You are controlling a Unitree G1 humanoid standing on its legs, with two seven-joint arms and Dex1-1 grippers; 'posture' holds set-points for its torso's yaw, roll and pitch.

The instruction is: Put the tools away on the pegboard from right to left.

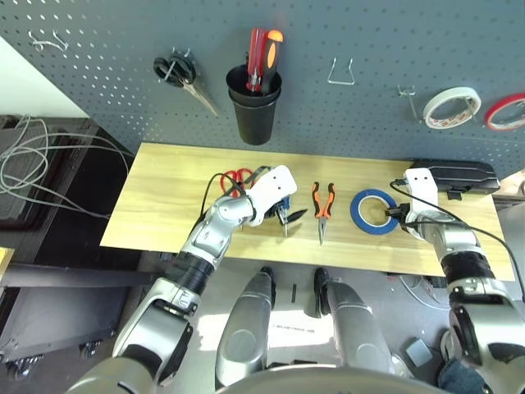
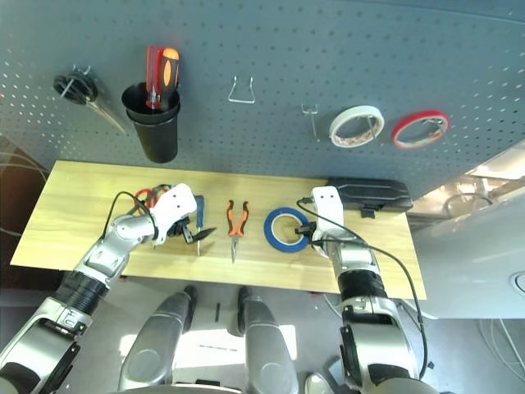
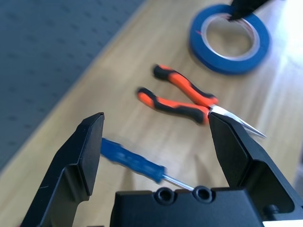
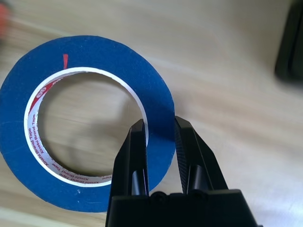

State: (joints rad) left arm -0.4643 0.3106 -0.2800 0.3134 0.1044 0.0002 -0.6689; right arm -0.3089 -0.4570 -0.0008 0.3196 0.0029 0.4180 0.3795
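The blue tape roll (image 1: 371, 210) lies flat on the wooden table (image 1: 164, 205). My right gripper (image 4: 161, 137) is shut on its wall, one finger inside the ring and one outside. The orange-and-black pliers (image 1: 323, 203) lie just left of the roll. Left of them my left gripper (image 3: 156, 120) stands open over the small blue-handled screwdriver (image 3: 132, 161), which lies between its fingers on the table. The red-handled scissors (image 1: 235, 176) are partly hidden behind my left wrist. The dark grey pegboard (image 1: 369, 41) rises behind the table.
On the pegboard hang black-handled scissors (image 1: 175, 71), a black cup (image 1: 254, 107) with two screwdrivers in it, a bare wire hook (image 1: 340, 72), a white tape roll (image 1: 451, 107) and a red one (image 1: 506, 111). A black box (image 1: 454, 175) lies at the table's back right.
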